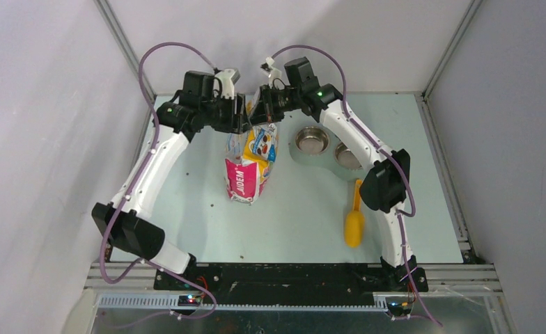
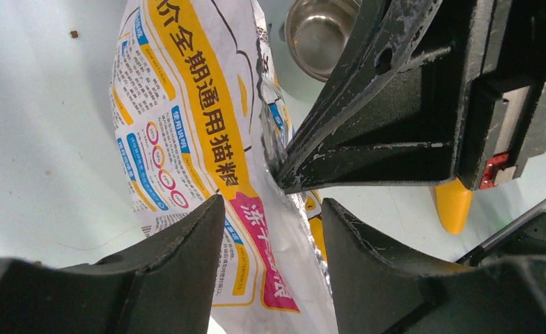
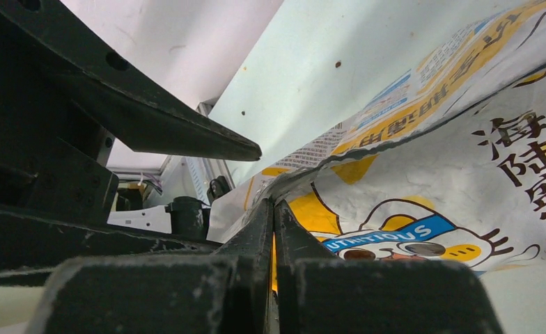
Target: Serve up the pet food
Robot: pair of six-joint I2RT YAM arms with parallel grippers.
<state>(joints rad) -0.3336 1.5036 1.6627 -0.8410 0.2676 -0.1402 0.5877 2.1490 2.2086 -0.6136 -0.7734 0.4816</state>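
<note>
pet food (image 2: pixel 74 33): you only see stray dark-brown bits lying loose on the desk (image 1: pixel 186 209), beside the bag's printed face. Each is too small to give an axis or heading. You can't see inside the bag.
bag (image 1: pixel 253 156): glossy yellow-white-pink. In the top view its long axis runs far to near. The top edge is at the far end, up between the two end effectors. The bottom end points toward the arm bases, skewed a little left, and looks to sit on the desk.
right end effector (image 3: pixel 274 205): closed, with the fingers pinched flat on the bag's top edge. In the left wrist view you see its tip biting the crinkled edge.
left end effector (image 2: pixel 271 202): open. The fingers (image 2: pixel 186 271) are spread either side of the bag's upper part, with a gap showing on both sides, so it has no grip.
bowls (image 1: pixel 312 141): twin steel bowls in one stand, just right of the bag's top and apart from it.
scoop (image 1: pixel 354 221): yellow, lying flat on the desk, near-right of the bowls and well apart from the bag. Its handle points away from you toward the bowls, and the cup end is nearest the bases.
</note>
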